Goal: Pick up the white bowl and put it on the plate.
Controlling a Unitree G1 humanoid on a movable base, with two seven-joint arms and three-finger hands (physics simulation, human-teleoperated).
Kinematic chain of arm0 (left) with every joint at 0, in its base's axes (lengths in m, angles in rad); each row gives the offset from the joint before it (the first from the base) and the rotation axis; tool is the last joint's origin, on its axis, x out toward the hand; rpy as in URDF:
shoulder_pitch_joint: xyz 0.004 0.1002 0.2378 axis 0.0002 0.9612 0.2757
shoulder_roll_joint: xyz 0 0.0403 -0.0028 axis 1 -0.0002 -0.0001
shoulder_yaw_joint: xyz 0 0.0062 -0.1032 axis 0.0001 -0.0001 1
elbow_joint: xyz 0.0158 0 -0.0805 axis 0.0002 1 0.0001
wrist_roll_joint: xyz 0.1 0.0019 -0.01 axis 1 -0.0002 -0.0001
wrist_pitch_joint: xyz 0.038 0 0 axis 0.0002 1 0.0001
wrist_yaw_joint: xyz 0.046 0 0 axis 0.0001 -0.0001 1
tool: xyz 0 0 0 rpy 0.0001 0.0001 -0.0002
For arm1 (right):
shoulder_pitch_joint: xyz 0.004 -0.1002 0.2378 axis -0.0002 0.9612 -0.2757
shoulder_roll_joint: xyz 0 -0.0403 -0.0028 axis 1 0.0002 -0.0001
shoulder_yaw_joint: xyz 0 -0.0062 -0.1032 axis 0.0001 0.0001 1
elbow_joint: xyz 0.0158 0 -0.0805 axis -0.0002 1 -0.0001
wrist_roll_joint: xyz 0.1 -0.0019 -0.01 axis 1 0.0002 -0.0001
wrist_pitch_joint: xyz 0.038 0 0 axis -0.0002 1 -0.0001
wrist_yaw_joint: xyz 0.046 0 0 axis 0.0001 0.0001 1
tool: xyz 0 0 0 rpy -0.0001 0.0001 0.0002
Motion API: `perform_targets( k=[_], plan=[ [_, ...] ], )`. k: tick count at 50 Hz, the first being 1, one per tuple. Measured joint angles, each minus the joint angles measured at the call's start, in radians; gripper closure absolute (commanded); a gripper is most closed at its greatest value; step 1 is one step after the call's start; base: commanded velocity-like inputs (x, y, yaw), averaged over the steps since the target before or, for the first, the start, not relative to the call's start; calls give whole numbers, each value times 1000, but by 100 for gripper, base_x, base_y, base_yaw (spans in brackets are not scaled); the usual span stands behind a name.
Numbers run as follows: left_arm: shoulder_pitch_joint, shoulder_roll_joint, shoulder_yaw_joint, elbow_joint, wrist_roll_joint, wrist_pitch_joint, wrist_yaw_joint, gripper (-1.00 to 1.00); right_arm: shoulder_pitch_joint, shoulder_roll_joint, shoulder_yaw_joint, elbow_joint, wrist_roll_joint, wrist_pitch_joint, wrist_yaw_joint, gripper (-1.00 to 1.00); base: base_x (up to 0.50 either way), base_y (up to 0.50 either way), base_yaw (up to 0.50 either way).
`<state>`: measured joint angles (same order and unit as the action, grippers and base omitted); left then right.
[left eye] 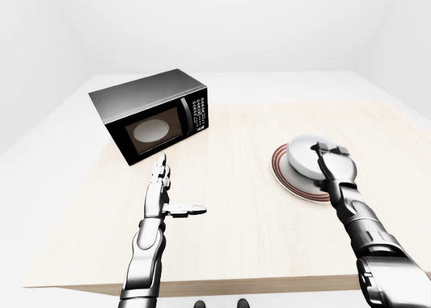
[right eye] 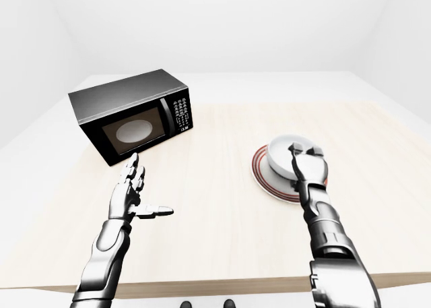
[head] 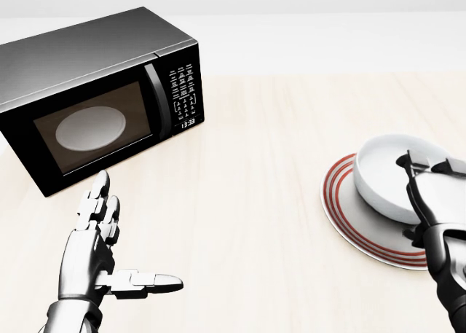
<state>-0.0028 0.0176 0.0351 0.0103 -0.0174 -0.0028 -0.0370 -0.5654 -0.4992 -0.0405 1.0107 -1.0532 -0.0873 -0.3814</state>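
The white bowl [head: 384,176] sits level on the white plate with red rim rings [head: 348,218] at the right of the head view. My right hand [head: 431,165] stands against the bowl's right rim. Its fingers [head: 413,183] are stretched out and open, and they hide that side of the bowl. My left hand [head: 138,231] hovers open at the lower left, palm down and thumb out, holding nothing, far from the bowl.
A black microwave [head: 95,92] stands at the upper left of the wooden table [head: 255,202], door closed, with a pale turntable visible through its window. The table's near edge shows in the left-eye view below my arms.
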Motion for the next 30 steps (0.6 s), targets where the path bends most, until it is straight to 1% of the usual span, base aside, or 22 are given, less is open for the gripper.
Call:
perform_targets(
  k=[8,14,19,22,26,30],
  plan=[
    [0,0,0,0,0,0,0,-100,5,0,-8,-19,-4,0,0,-100,0,0,0],
    [0,0,0,0,0,0,0,-100,32,4,-26,-101,7,0,44,-100,0,0,0],
    [0,0,0,0,0,0,0,-100,73,13,-56,-244,18,0,121,-100,0,0,0],
    [0,0,0,0,0,0,0,-100,97,20,-79,-354,27,7,181,-100,0,0,0],
    [0,0,0,0,0,0,0,-100,121,29,-115,-523,43,31,280,-100,0,0,0],
    [0,0,0,0,0,0,0,-100,131,36,-149,-692,61,64,383,-100,0,0,0]
  ],
)
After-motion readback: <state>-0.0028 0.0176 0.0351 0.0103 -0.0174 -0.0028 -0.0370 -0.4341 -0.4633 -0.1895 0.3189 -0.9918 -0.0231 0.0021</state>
